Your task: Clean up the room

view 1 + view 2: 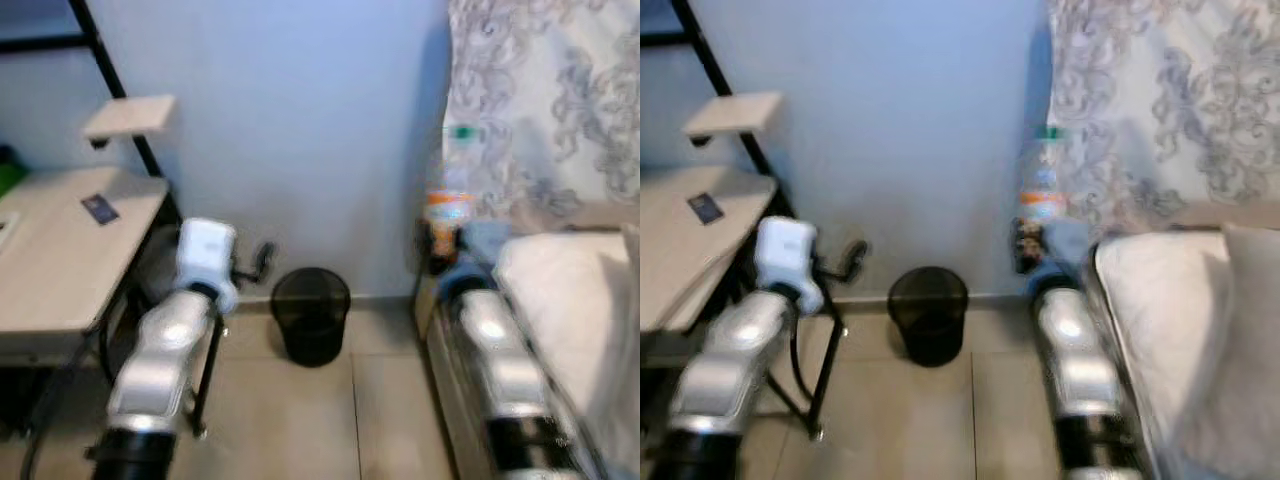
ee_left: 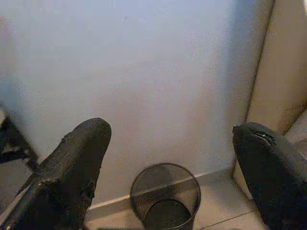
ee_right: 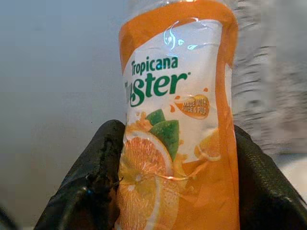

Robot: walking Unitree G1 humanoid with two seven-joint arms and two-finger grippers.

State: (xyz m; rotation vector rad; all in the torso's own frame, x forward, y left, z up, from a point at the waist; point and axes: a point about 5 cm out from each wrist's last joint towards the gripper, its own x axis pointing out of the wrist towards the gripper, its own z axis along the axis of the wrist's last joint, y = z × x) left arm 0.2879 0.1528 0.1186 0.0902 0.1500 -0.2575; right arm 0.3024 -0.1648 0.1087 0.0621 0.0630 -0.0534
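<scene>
At the far left stands a pale wooden desk (image 1: 60, 260) on a black metal frame, with a small dark card (image 1: 99, 209) lying flat on its top and a little wooden shelf (image 1: 130, 115) fixed to the frame above it. Just beside the desk's edge, the left arm reaches forward and its left gripper (image 2: 168, 158) hangs in the air with its two black fingers (image 2: 72, 167) spread wide apart and nothing between them. In the left wrist view the fingers frame a black mesh wastebasket (image 2: 165, 196) standing on the tiled floor (image 1: 300, 420) against the pale blue wall (image 1: 300, 130); the basket lies below and ahead of that claw, well apart from it.

In the head views the wastebasket (image 1: 311, 315) sits between the two arms. To the right, the right gripper (image 3: 177, 163) is clamped on a plastic juice bottle (image 3: 180, 120) with an orange Tropicana Twister label; the black fingers (image 3: 96, 167) press on either side of its lower body, and the bottle stands upright out of them. In the left eye view the bottle (image 1: 452, 190) is held up in front of a patterned curtain (image 1: 550, 100), above the corner of a bed (image 1: 570, 300) with white bedding at the far right.
</scene>
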